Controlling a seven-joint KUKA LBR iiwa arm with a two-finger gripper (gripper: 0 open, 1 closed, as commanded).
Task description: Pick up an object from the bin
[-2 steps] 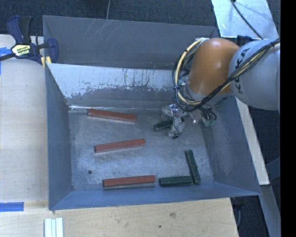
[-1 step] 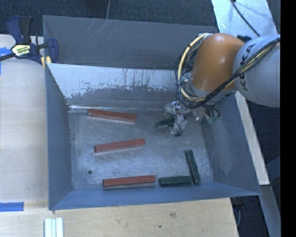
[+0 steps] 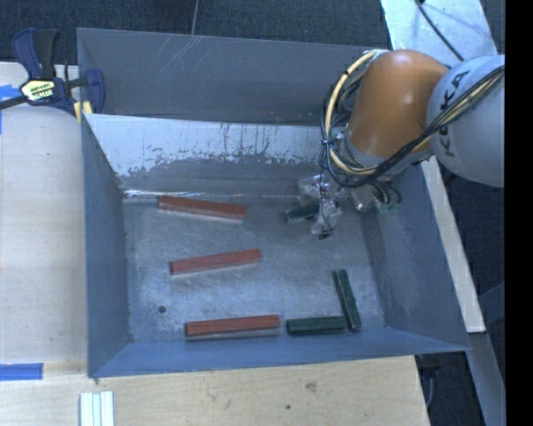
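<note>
A short dark-green rectangular block (image 3: 297, 213) lies just beside the gripper (image 3: 324, 224), on its view-left side; whether the gripper is spread or closed cannot be told.

**Five loose bars on the bin floor**

On the bin (image 3: 107, 238) floor, three reddish-brown bars lie one below another, well apart. The upper brown bar (image 3: 202, 208) lies along the far wall's foot, dipping slightly to the right. The middle brown bar (image 3: 215, 263) rises slightly to the right. The lower brown bar (image 3: 232, 327) lies level by the near wall. Just beside its right end lies the level green bar (image 3: 316, 326). The leaning green bar (image 3: 346, 299) meets it at the right, making a corner.
</note>
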